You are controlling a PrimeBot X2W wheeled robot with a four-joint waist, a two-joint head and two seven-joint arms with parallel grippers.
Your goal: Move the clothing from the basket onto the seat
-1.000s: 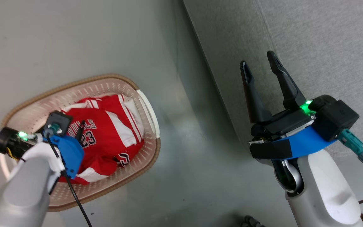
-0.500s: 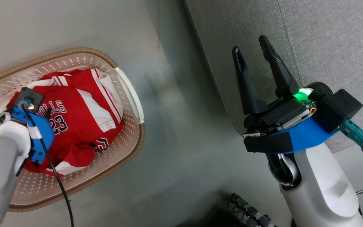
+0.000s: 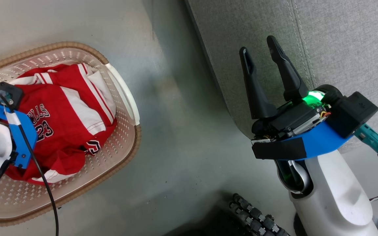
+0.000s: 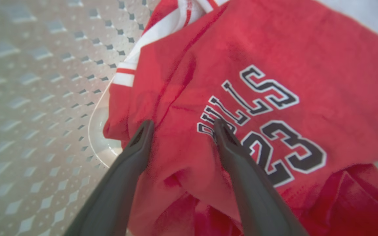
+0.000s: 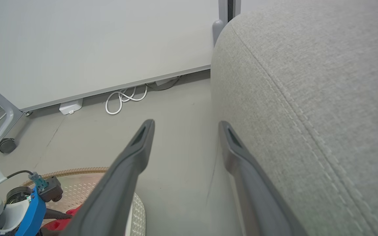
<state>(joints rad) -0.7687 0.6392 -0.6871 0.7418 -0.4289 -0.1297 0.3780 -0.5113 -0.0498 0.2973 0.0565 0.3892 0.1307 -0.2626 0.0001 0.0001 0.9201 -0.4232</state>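
The left gripper [image 4: 182, 123] is held wide over the clothing [image 4: 274, 59] in the basket [image 3: 120, 141]; the right gripper [image 3: 258, 45] is spread beside the seat [image 3: 340, 39].

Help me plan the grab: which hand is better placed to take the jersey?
Left. The left hand is open over the jersey in the basket; the right hand hangs open by the seat, away from it.

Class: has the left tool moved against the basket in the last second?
Yes. In head view the left tool shifted left, away from the white handle of the basket.
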